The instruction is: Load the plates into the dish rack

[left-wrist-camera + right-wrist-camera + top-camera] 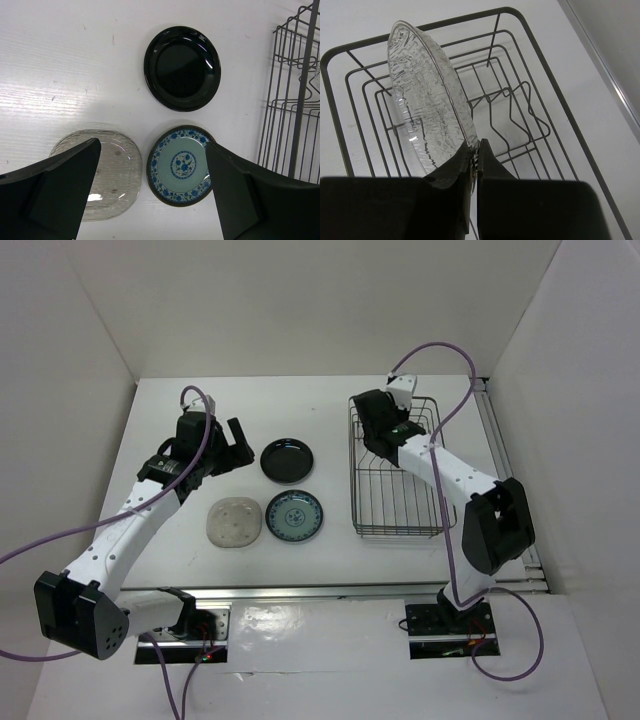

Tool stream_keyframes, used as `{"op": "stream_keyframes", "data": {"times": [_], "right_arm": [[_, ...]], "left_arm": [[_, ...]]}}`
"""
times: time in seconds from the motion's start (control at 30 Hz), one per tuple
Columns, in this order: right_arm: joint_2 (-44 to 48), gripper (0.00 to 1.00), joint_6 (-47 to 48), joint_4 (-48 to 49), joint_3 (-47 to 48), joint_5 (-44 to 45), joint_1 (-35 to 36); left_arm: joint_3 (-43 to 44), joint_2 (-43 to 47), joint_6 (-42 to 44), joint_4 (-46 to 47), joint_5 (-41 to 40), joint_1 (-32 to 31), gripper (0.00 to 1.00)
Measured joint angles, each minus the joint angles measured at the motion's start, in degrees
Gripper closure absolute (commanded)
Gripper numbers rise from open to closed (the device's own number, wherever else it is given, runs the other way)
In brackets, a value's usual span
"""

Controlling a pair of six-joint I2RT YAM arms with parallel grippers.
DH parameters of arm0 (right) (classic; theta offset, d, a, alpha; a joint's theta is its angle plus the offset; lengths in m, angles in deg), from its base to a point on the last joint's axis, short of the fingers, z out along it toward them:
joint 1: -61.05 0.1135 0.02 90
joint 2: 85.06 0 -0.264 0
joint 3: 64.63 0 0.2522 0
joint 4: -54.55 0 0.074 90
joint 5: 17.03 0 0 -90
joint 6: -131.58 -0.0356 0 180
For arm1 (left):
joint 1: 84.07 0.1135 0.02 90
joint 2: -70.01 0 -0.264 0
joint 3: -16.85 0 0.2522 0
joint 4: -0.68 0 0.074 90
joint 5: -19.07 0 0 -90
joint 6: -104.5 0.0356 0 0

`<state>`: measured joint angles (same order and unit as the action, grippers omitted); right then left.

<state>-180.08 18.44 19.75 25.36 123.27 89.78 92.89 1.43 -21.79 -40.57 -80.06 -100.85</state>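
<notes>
Over the rack (400, 502), the right gripper (475, 160) pinches the clear plate (427, 95) by its rim, on edge to slot between the tines (512, 107), while the left gripper (152, 145) hovers wide open above the black plate (182, 67), blue plate (181, 165) and speckled plate (112, 175), seemingly poised for the next pick.

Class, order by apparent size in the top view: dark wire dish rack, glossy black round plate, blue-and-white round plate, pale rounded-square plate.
1. Dark wire dish rack.
2. Glossy black round plate, blue-and-white round plate, pale rounded-square plate: alike, unranked.
</notes>
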Motion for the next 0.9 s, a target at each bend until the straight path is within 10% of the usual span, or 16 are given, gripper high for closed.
{"op": "stream_keyframes", "data": {"times": [0.3,0.53,0.63,0.9], "right_arm": [[-1.7,0.92,-0.8,0.0,0.0,-0.1,1.4],[-3.2,0.66,-1.8,0.0,0.0,0.0,2.4],[-4.2,0.34,-2.3,-0.1,0.0,0.0,2.4],[-5.1,0.08,-3.0,-1.2,0.6,0.6,2.4]], "left_arm": [[0.0,0.0,0.0,0.0,0.0,0.0,0.0],[0.0,0.0,0.0,0.0,0.0,0.0,0.0],[0.0,0.0,0.0,0.0,0.2,0.0,0.0],[0.2,-3.0,0.0,0.0,0.6,0.0,0.0]]}}
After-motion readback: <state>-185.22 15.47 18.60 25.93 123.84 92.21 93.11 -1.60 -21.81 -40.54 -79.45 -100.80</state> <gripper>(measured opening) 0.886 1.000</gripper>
